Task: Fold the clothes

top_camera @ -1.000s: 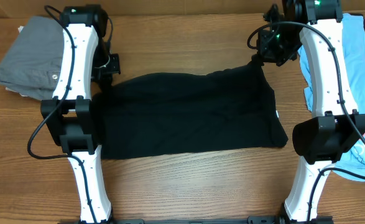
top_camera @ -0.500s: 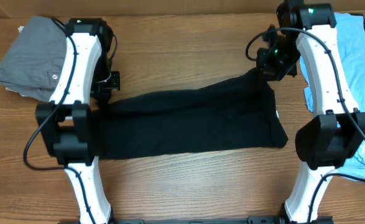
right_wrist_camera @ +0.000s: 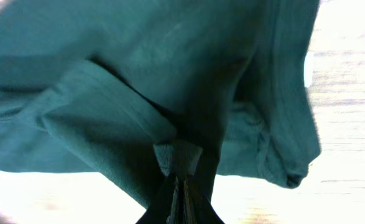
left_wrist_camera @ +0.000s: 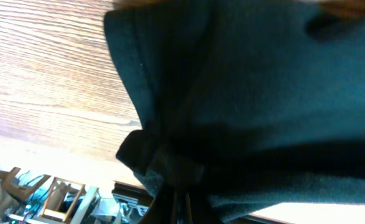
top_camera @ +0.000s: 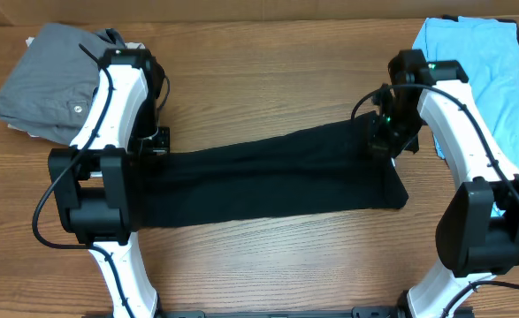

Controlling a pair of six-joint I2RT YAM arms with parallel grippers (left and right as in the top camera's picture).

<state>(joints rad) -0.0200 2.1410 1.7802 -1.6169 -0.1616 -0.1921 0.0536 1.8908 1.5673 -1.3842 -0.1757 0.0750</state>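
Jaws of the left gripper are pinched together on a bunched fold of the black shirt; in the left wrist view the cloth gathers into a knot right at the tips. The right gripper is likewise clamped on a fold of the same shirt, with fabric fanning out above its tips.

In the overhead view the two grips sit at opposite ends of the shirt's upper edge, left of centre and right of centre. The shirt lies as a long dark band across the middle of the table, its lower edge flat on the wood. The band looks narrow for a spread shirt, so I judge the step in hand to be a lengthwise fold, with the held edge being brought toward the lower one.

To do it well, both grippers should travel at the same height and pace. The edge should be taut enough not to sag in the middle, yet not so tight that the lower layer drags. The flared corner at lower right could end up skewed, so the right end needs care. Release should come only once the cloth rests flat.

A blue shirt lies at upper right beside the right arm, and a grey garment at upper left.
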